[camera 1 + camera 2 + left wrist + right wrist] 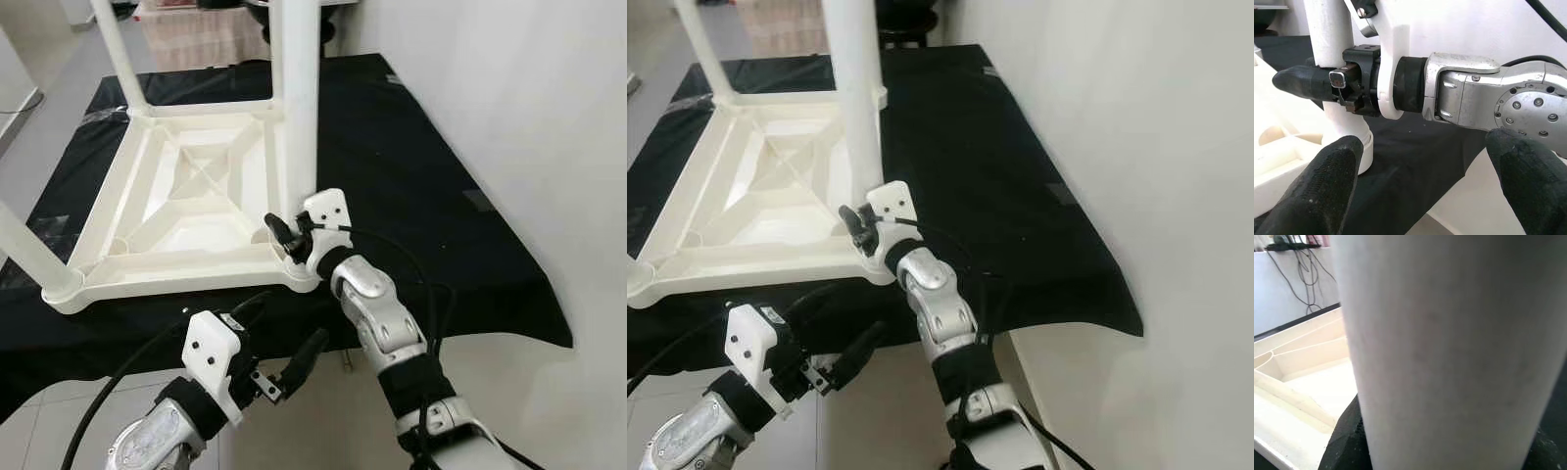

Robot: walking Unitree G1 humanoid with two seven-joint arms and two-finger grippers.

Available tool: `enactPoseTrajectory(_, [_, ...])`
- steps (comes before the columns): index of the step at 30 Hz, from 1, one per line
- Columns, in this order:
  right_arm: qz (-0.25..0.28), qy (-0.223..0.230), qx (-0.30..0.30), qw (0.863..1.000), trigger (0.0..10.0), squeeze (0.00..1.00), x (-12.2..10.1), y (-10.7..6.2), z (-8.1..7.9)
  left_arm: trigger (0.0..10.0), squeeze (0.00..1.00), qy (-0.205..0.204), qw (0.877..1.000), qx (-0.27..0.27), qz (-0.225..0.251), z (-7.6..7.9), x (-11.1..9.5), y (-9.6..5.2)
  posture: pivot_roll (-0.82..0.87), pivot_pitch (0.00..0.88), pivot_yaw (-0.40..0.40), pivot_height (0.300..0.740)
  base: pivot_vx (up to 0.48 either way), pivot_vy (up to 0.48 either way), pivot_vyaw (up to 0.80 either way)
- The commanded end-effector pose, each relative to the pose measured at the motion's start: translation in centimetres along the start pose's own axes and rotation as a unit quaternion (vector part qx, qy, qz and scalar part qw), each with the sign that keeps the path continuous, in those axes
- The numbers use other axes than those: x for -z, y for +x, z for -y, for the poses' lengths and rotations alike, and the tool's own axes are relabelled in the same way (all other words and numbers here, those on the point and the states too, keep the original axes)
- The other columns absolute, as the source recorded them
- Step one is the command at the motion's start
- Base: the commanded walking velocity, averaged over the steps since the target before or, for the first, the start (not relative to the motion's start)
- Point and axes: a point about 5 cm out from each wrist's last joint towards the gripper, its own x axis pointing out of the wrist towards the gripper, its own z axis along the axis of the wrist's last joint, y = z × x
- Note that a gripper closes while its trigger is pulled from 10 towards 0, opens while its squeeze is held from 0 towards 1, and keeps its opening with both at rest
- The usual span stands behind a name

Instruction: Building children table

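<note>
Item: white plastic children's table top [186,211], upside down on a black cloth [411,196] that covers a raised surface, ribbed underside facing up. The underside forms shallow open compartments between diagonal ribs; nothing lies in them. Four legs stand in corner sockets: near-right leg [297,108], upright and thick; far-left leg [120,49], leaning slightly; far-right leg, mostly hidden behind the near-right one; near-left leg [27,250], slanting out of frame. Right gripper [291,238]: at the base of the near-right leg, just above its socket at the table top's near-right corner; black fingers [1303,82] clamped around the leg, one on each side, pinching it. The right wrist view has the leg's white shaft close up with a dark finger at each lower edge. Left gripper [284,343]: below and in front of the cloth's near edge, apart from the table top, fingers spread wide with nothing between them; in its wrist view the fingertips [1320,186] frame the right gripper and the leg base. Edges: the table top's near rim lies close to the cloth's front edge; the near-right corner sits just inside it. Open room: a broad bare stretch of black cloth to the right of the table top, running to a white wall [529,117]; pale tiled floor [39,411] below the front edge.
</note>
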Motion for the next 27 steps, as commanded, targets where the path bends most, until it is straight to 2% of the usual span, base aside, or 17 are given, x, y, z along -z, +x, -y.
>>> enactPoseTrajectory(1, [-0.035, 0.025, -0.022, 0.999, 10.0, 0.0, 0.9, 0.8, -3.0, 10.0, 0.0, -0.005, 1.0, -0.008, -0.006, -0.1, 0.4, -0.2, 0.03, 0.199, -0.014, 0.74, 0.0, 0.0, 0.0])
enactPoseTrajectory(2, [-0.035, 0.025, -0.022, 0.999, 10.0, 0.0, 0.9, 0.8, -3.0, 10.0, 0.0, -0.005, 1.0, -0.008, -0.006, -0.1, 0.4, -0.2, 0.03, 0.199, -0.014, 0.74, 0.0, 0.0, 0.0])
enactPoseTrajectory(3, [-0.019, 0.039, -0.044, 0.998, 10.0, 1.0, 0.3, 0.6, -3.1, 10.0, 0.0, -0.005, 1.0, -0.007, -0.006, -0.1, 0.4, -0.2, 0.03, 0.2, -0.012, 0.74, 0.0, 0.0, 0.0])
enactPoseTrajectory(5, [-0.019, 0.039, -0.044, 0.998, 10.0, 1.0, 0.3, 0.6, -3.1, 10.0, 0.0, -0.005, 1.0, -0.007, -0.006, -0.1, 0.4, -0.2, 0.03, 0.2, -0.012, 0.74, 0.0, 0.0, 0.0])
enactPoseTrajectory(7, [0.009, 0.071, -0.109, 0.991, 10.0, 1.0, -0.6, -0.2, -2.9, 10.0, 0.0, -0.006, 1.0, -0.006, -0.006, -0.1, 0.4, -0.2, 0.02, 0.2, -0.009, 0.74, 0.0, 0.0, 0.0])
enactPoseTrajectory(8, [0.018, 0.063, -0.169, 0.983, 10.0, 0.95, -0.8, -0.8, -2.4, 10.0, 0.0, -0.007, 1.0, -0.005, -0.006, -0.1, 0.4, -0.2, 0.03, 0.198, -0.009, 0.74, 0.0, 0.0, 0.0])
enactPoseTrajectory(10, [0.018, 0.063, -0.169, 0.983, 10.0, 0.95, -0.8, -0.8, -2.4, 10.0, 0.0, -0.007, 1.0, -0.005, -0.006, -0.1, 0.4, -0.2, 0.03, 0.198, -0.009, 0.74, 0.0, 0.0, 0.0])
enactPoseTrajectory(11, [0.017, 0.038, -0.232, 0.972, 10.0, 0.0, -0.7, -1.4, -1.7, 10.0, 0.0, -0.007, 1.0, -0.004, -0.006, 0.0, 0.4, -0.1, 0.03, 0.198, -0.009, 0.74, 0.0, 0.0, 0.0])
enactPoseTrajectory(13, [-0.006, -0.011, -0.321, 0.947, 10.0, 0.0, -0.3, -2.4, 0.1, 10.0, 0.0, -0.008, 1.0, -0.004, -0.006, 0.0, 0.5, -0.1, 0.03, 0.191, -0.013, 0.74, 0.0, 0.0, 0.0])
enactPoseTrajectory(14, [-0.013, -0.021, -0.34, 0.94, 10.0, 0.0, -0.3, -2.5, 0.7, 10.0, 0.0, -0.008, 1.0, -0.004, -0.006, 0.0, 0.5, -0.1, 0.03, 0.188, -0.015, 0.74, 0.0, 0.0, 0.0])
enactPoseTrajectory(16, [-0.016, -0.024, -0.349, 0.937, 10.0, 0.0, -0.2, -2.6, 1.0, 10.0, 0.0, -0.008, 1.0, -0.005, -0.006, 0.0, 0.5, -0.1, 0.03, 0.188, -0.015, 0.74, 0.0, 0.0, 0.0])
enactPoseTrajectory(17, [-0.02, -0.016, -0.369, 0.929, 10.0, 0.0, -0.5, -2.5, 1.8, 10.0, 0.0, -0.007, 1.0, -0.005, -0.007, 0.0, 0.6, -0.1, 0.04, 0.184, -0.015, 0.74, 0.0, 0.0, 0.0])
enactPoseTrajectory(18, [-0.02, -0.016, -0.369, 0.929, 10.0, 0.0, -0.5, -2.5, 1.8, 10.0, 0.0, -0.007, 1.0, -0.005, -0.007, 0.0, 0.6, -0.1, 0.04, 0.184, -0.015, 0.74, 0.0, 0.0, 0.0])
enactPoseTrajectory(19, [-0.026, -0.005, -0.382, 0.924, 10.0, 0.0, -0.9, -2.2, 2.7, 10.0, 0.0, -0.007, 1.0, -0.006, -0.008, 0.0, 0.7, -0.2, 0.04, 0.18, -0.011, 0.74, 0.0, 0.0, 0.0])
enactPoseTrajectory(23, [-0.033, 0.002, -0.388, 0.921, 10.0, 0.0, -1.0, -2.1, 3.1, 10.0, 0.0, -0.007, 1.0, -0.006, -0.009, 0.0, 0.7, -0.2, 0.05, 0.175, -0.009, 0.74, 0.0, 0.0, 0.0])
enactPoseTrajectory(24, [-0.042, 0.007, -0.388, 0.921, 2.3, 0.0, -0.9, -2.0, 3.5, 10.0, 0.0, -0.008, 1.0, -0.005, -0.01, 0.0, 0.7, -0.3, 0.06, 0.174, -0.008, 0.74, 0.0, 0.0, 0.0])
enactPoseTrajectory(27, [-0.048, 0.011, -0.387, 0.921, 2.3, 0.0, -0.8, -2.0, 3.7, 10.0, 0.0, -0.008, 1.0, -0.005, -0.011, 0.0, 0.8, -0.4, 0.06, 0.173, -0.007, 0.74, 0.0, 0.0, 0.0])
